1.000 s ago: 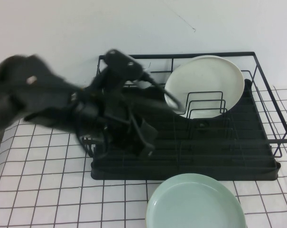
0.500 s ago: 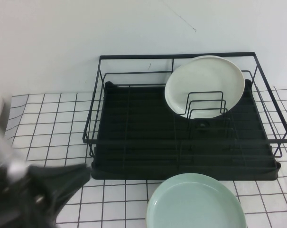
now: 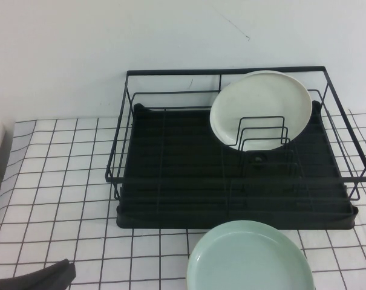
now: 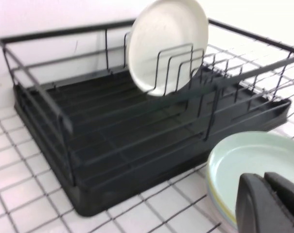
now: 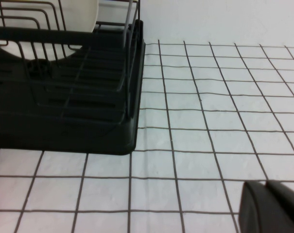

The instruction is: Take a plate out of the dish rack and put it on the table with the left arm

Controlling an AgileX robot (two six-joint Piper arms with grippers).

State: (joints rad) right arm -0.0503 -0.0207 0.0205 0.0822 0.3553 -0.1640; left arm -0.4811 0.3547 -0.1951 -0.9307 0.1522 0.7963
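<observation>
The pale mint-green plate (image 3: pixel 249 260) lies flat on the table (image 3: pixel 55 181) in front of the dish rack (image 3: pixel 231 181). In the left wrist view the plate (image 4: pixel 256 158) rests on a yellow-rimmed plate (image 4: pixel 219 208). My left gripper (image 4: pixel 264 177) is shut and empty, well above the table to the left of the mint plate. In the high view only a dark tip of the left arm (image 3: pixel 40 279) shows at the bottom left corner. My right gripper (image 5: pixel 266 184) is shut and empty, low over the table to the right of the rack (image 5: pixel 64 97); it is out of the high view.
A cream-white plate (image 3: pixel 261 109) stands upright in the wire dividers at the rack's back right. It also shows in the left wrist view (image 4: pixel 166 41). A white wall runs behind the rack. Bare gridded cloth lies left and right of the rack.
My left arm has pulled back from over the rack's left half down to the bottom left corner, almost out of the high view. Both plates have stayed still.
</observation>
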